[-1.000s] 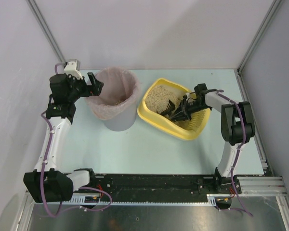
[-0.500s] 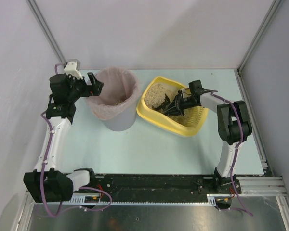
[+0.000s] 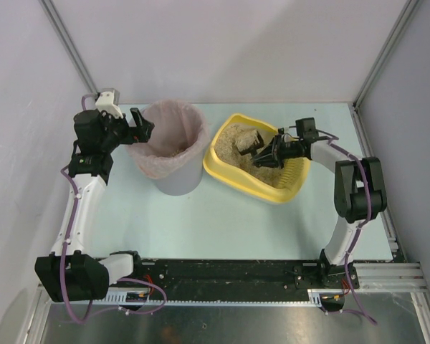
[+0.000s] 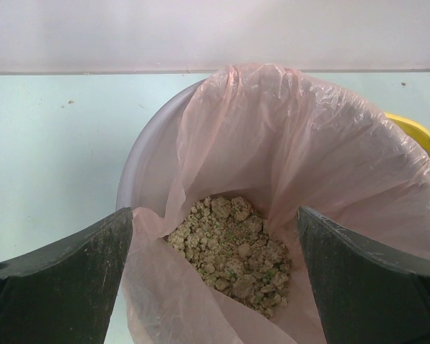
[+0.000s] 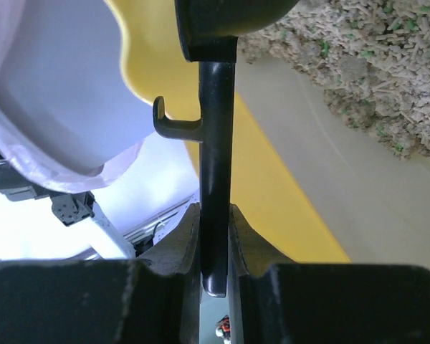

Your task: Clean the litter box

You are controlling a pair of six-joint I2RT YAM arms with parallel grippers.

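Above the litter box [image 3: 271, 195], scoop [image 5: 216, 143] tight between right jaws.

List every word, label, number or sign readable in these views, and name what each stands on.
None can be read.
No print shows on the litter box, the grey bin, its pink liner or the black scoop.
The small boards at the arm bases are too small to tell.

left arm [image 3: 82, 201] raised | left fingers [image 4: 57, 279] spread wide | right arm [image 3: 355, 186] extended | right fingers [image 5: 172, 287] clamping scoop handle [image 5: 216, 158]
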